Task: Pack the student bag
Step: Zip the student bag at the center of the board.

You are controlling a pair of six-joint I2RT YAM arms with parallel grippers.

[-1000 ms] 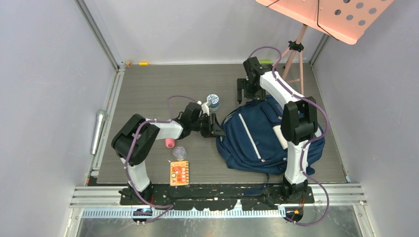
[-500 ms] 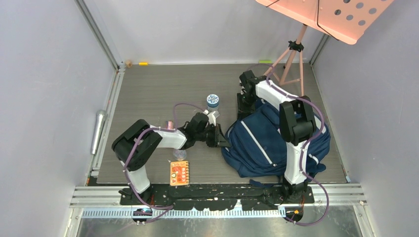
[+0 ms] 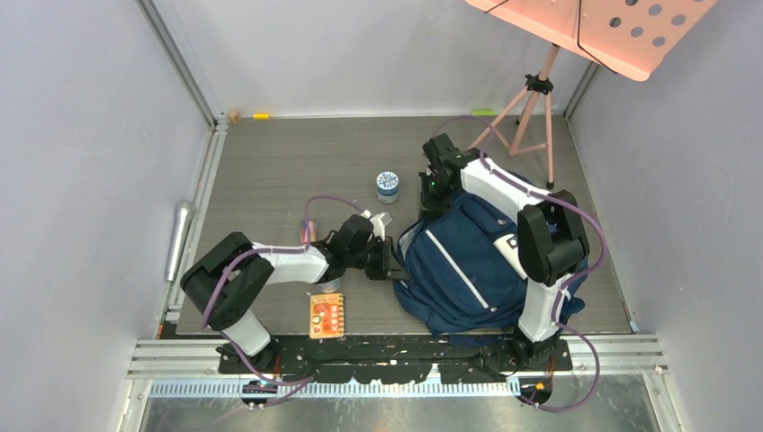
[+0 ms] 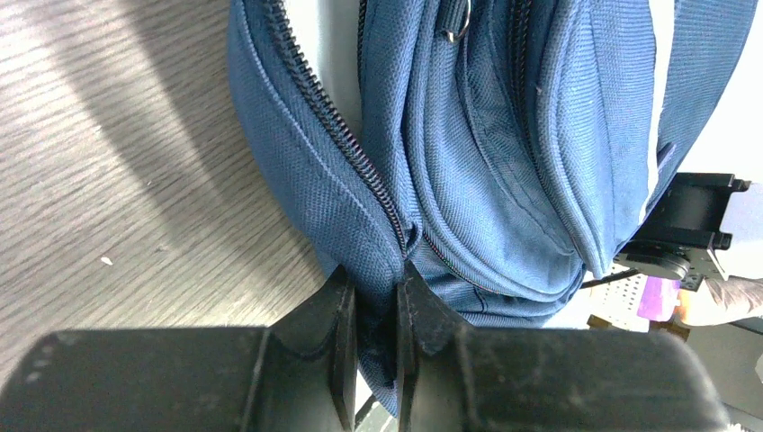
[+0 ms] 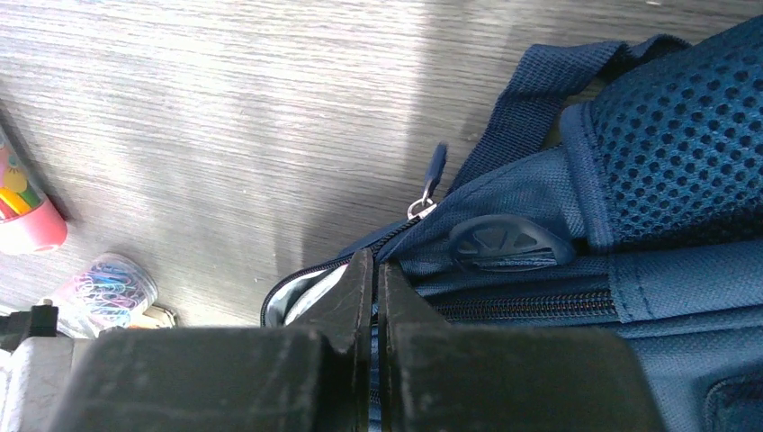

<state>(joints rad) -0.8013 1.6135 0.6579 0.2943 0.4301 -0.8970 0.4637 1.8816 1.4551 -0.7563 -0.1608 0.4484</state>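
Note:
The student bag, a navy backpack with a pale stripe, lies on the grey table to the right of centre. My left gripper is at the bag's left edge. In the left wrist view this gripper is shut on a fold of the bag's fabric beside a zip. My right gripper sits on the bag's far corner. In the right wrist view it is shut on the rim of the bag's opening, where pale lining shows. A zip pull hangs free just beyond.
A blue-lidded jar stands left of the bag's top. An orange card lies near the front edge. A pink object and a jar of coloured clips sit by the left arm. A pink music stand's tripod stands behind the bag.
Both grippers closed on the bag. The right gripper moved toward the front and slightly left onto its far corner. The left arm drew toward the front, and the bag shifted with it.

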